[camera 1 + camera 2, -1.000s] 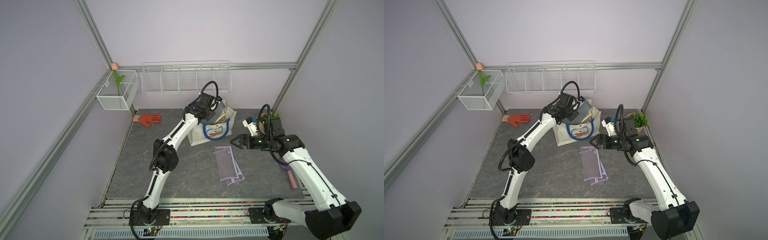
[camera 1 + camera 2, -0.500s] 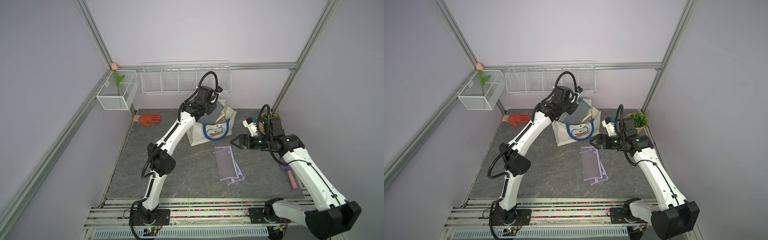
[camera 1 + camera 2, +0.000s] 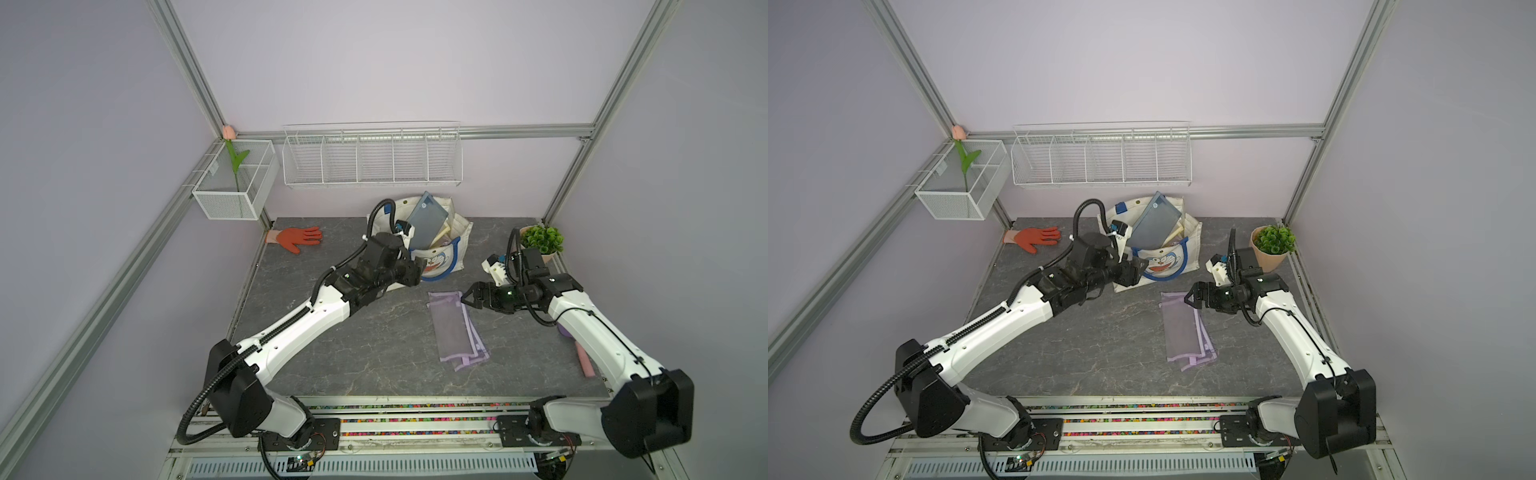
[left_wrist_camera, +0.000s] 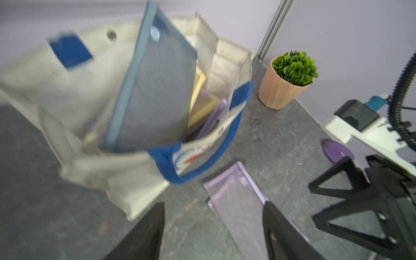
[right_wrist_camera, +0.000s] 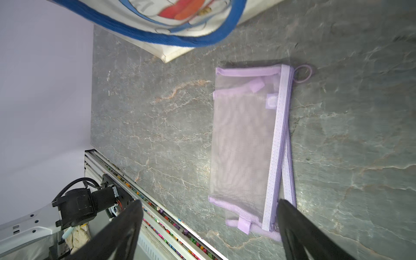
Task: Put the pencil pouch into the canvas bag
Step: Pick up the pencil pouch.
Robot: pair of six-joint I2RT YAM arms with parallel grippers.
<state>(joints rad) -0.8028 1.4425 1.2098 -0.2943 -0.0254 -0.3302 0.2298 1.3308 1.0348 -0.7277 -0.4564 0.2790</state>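
At left, left gripper (image 4: 213, 203) with jaws spread well apart and nothing between them, high over the dark table (image 3: 374, 357), above the lower front corner of the canvas bag (image 3: 459, 239); touching it or not, impossible to tell. Next, upright at the back of the table, that cream bag with blue handles (image 4: 202, 166), and inside it the grey-blue mesh pencil pouch (image 3: 426, 222), tilted, lower half down among flat yellow and purple things (image 4: 199, 94), upper corner poking above the rim. Printed on the bag's front, a blue-and-white cartoon cat face (image 3: 1163, 264) with a red mouth; on the pouch's top corner a round pale badge (image 4: 154, 33), too blurred to read. Further right, flat on the table just in front of the bag, lilac mesh pouches (image 5: 243, 139), one over another, with a small square label (image 5: 271, 100), its marking illegible. Near their bag-side end, right gripper (image 5: 209, 202) opened very wide, empty, clear of the bag
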